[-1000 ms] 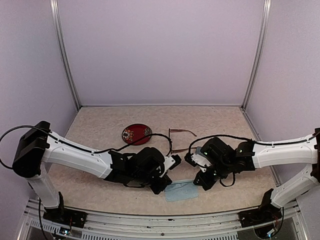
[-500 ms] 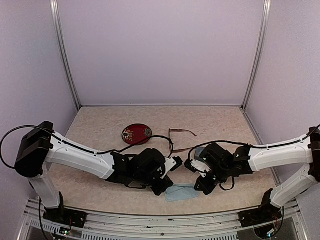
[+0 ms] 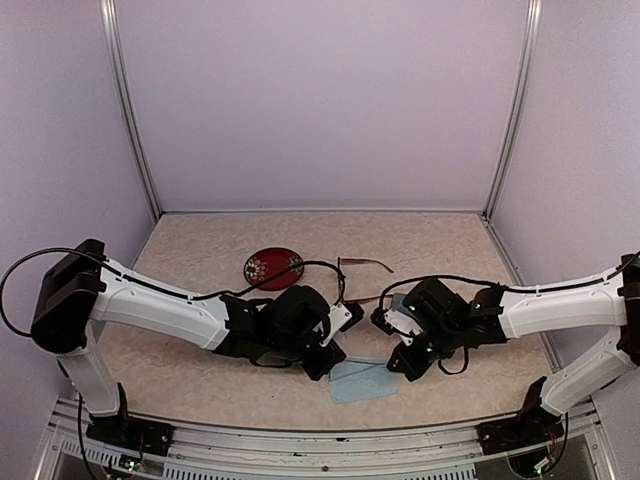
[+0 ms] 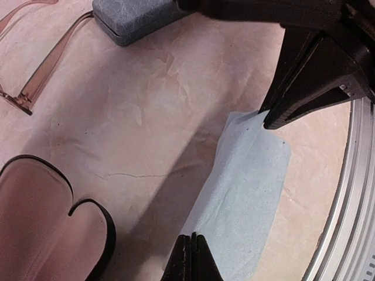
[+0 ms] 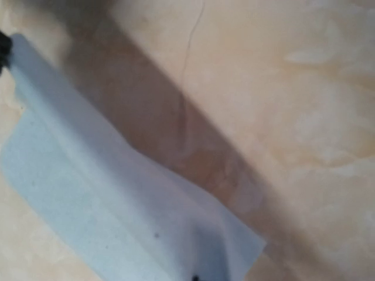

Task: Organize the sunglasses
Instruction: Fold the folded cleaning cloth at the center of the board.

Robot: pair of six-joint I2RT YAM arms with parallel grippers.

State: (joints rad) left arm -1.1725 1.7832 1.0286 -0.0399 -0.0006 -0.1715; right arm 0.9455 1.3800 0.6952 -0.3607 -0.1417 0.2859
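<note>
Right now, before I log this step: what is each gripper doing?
Left gripper: closed, apparently pinching the near edge of the light-blue cloth.
Right gripper: closed, apparently pinching the cloth's far corner.

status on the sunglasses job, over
Both shut: right claw pinching light-blue cloth corner, left claw at its near edge. Free on table: reddish-brown sunglasses, open black-rimmed case. Nearby: grey-blue case, not blocking.
</note>
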